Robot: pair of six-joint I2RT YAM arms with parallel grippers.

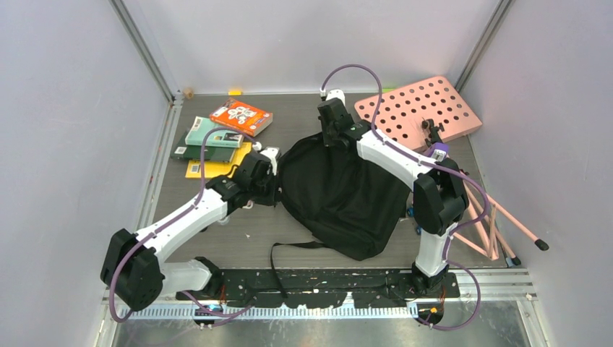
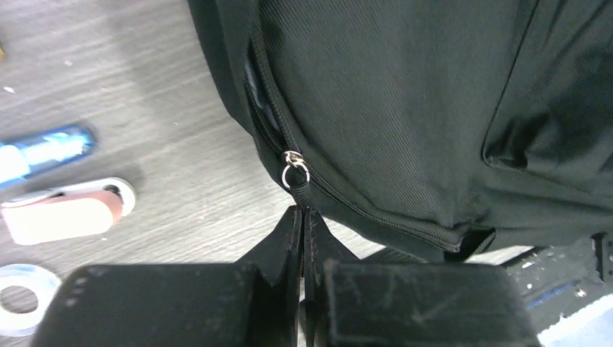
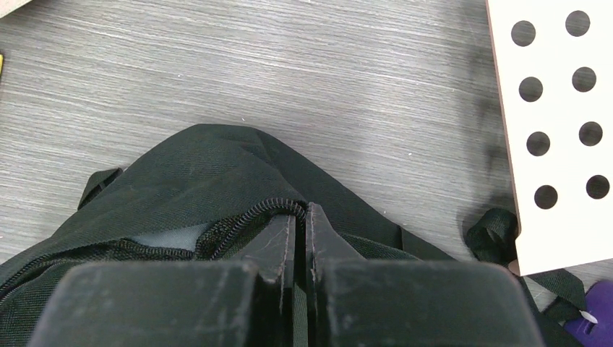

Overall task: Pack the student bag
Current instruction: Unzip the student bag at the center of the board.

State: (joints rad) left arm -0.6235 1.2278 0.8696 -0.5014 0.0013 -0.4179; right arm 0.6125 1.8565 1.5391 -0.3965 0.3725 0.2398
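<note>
The student bag (image 1: pixel 340 195) lies flat in the middle of the desk (image 1: pixel 217 231), and I have a grip on it at two places. My left gripper (image 2: pixel 303 217) is pinched tight on the black zipper pull (image 2: pixel 300 194) hanging from the small metal ring (image 2: pixel 295 174) on the bag's left side. My right gripper (image 3: pixel 302 217) is closed just as narrowly on the bag's far rim, right where the zip teeth (image 3: pixel 253 211) curve round and a slice of grey lining (image 3: pixel 166 235) shows. I judge the step in hand is working the zip to open the mouth. To do it well I should draw the pull along the line of the teeth, not away from the cloth, and use the right grip as an anchor that keeps the seam taut so the slider does not bunch the fabric. Room on my left is limited. A blue tube (image 2: pixel 43 148), a pink-ended item (image 2: pixel 65 213) and a tape roll (image 2: pixel 18 296) lie close by, with the books (image 1: pixel 220 137) beyond them. On the right, the pink board (image 1: pixel 426 108) sits near the bag's far corner. A loose strap (image 1: pixel 289 249) trails towards the near edge.
</note>
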